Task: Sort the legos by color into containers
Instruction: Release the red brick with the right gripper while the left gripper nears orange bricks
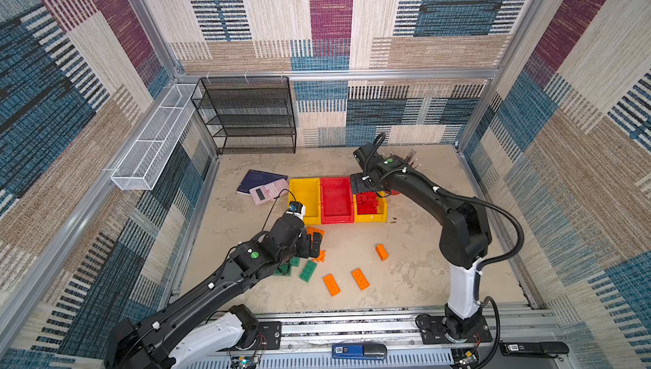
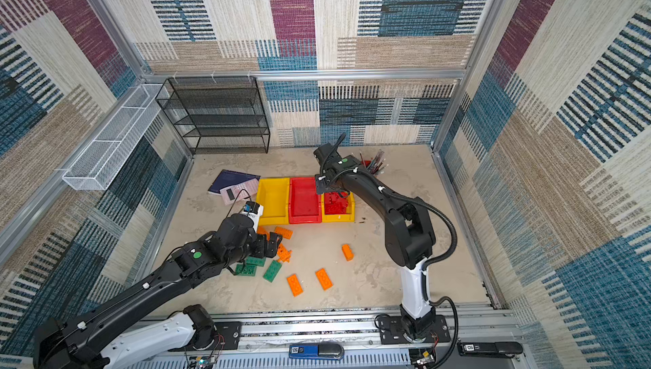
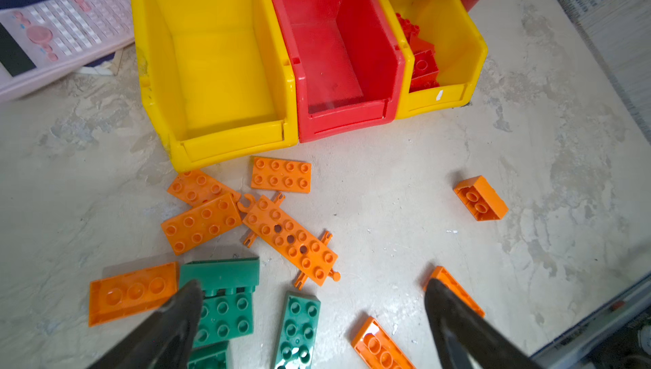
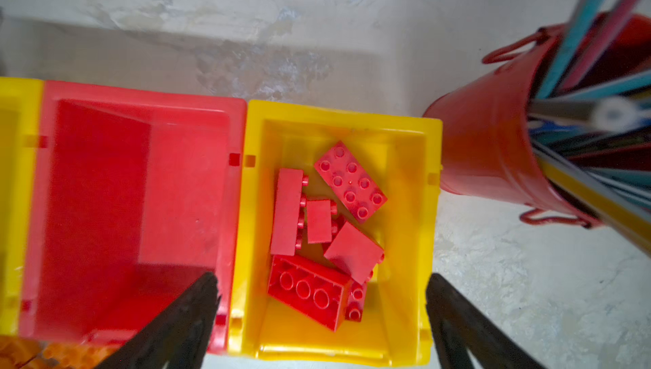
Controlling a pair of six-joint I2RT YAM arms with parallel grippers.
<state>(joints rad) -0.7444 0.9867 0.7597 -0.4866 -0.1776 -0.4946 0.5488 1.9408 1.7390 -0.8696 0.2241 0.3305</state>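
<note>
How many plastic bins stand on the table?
3, side by side: left yellow bin, empty; middle red bin, empty; right yellow bin, holding red bricks.

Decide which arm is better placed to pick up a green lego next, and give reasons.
Left. The left gripper, open, hovers over the green legos; the right gripper, also open, hangs above the yellow bin holding red legos, farther away.

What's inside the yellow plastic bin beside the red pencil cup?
Red studded plastic bricks, at least five, loosely piled. The yellow bin floor beneath them is only partly covered.
</note>
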